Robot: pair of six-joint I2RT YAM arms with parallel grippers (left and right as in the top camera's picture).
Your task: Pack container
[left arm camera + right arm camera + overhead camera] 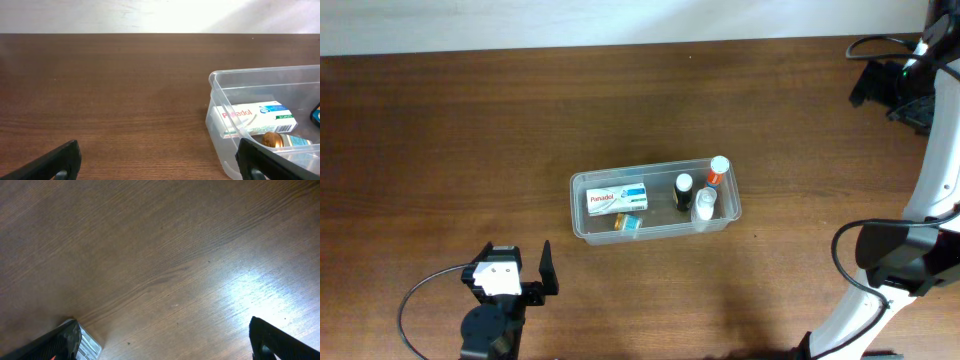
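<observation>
Only the overhead view takes in the whole container [578, 212], mid-tabletop [450, 140], holding a Panadol box [617, 199] and small bottles [684, 190]. The left wrist view catches one corner beside the left tool [155, 167], whose jaws are spread wide. The right tool [165, 345], also spread, faces wood and a bit of the container. Open room lies on every side of the container.

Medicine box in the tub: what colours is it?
The medicine box is white with a blue-green stripe and red lettering, clearest in the left wrist view.

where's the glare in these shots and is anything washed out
Right wrist: a bright glare patch on the table, lower right. Left wrist: the strip beyond the table is blown out white; the container reads sharp. Overhead: even light, the same far strip overexposed.
</observation>
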